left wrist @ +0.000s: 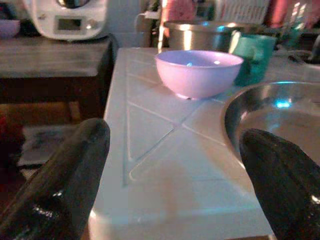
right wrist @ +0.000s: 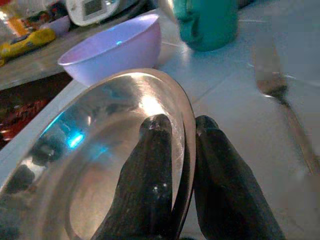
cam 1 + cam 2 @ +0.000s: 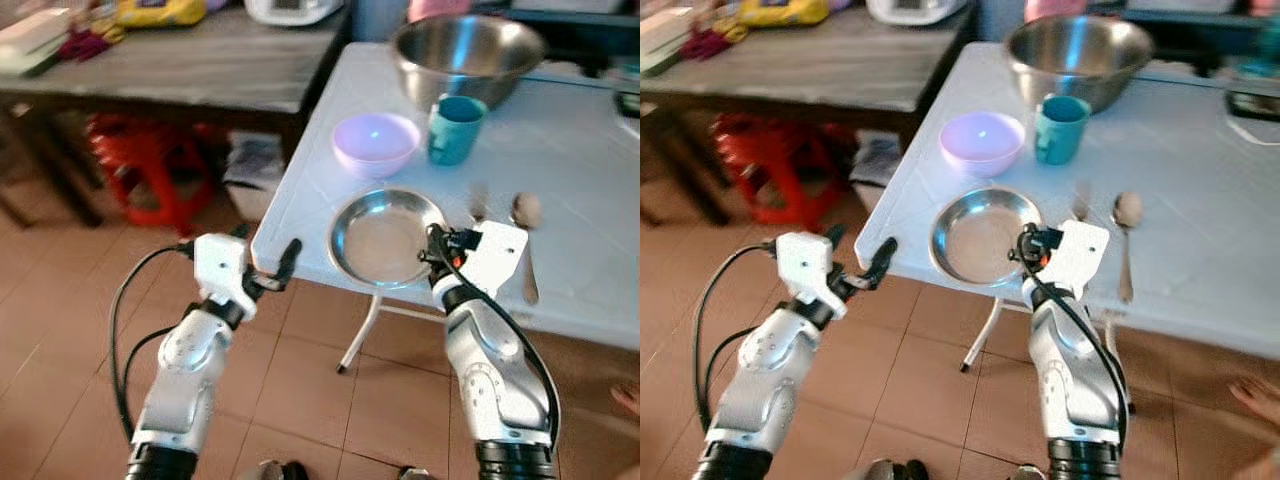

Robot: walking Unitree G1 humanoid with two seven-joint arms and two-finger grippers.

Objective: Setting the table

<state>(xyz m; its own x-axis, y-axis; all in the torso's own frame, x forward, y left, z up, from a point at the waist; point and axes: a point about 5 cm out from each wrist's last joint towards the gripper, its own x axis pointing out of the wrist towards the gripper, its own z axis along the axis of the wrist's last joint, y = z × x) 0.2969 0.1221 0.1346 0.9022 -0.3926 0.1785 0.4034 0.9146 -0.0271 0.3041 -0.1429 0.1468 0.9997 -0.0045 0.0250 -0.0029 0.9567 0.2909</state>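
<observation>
The right gripper (image 2: 182, 150) has its two black fingers (image 2: 150, 175) pinched on the near right rim of the steel plate (image 3: 385, 238), one finger inside the dish and one outside. The plate lies flat on the white surface (image 3: 580, 150), close to its near edge but not overhanging it as far as the head views show. The grip is thin and on polished metal, so a pull or lift from one side could let the rim slip out, or tip the plate off the edge to the tiled floor (image 3: 300, 380). A push away risks knocking the lilac bowl (image 3: 375, 142) just beyond it, with the teal mug (image 3: 456, 128) beside that. The fork (image 3: 1080, 200) and spoon (image 3: 1126, 240) lie just to the right, within reach of a swinging wrist. The left gripper (image 3: 270, 268) hovers at the surface's near corner, fingers spread apart and empty; lifting carelessly, it could catch the edge.
</observation>
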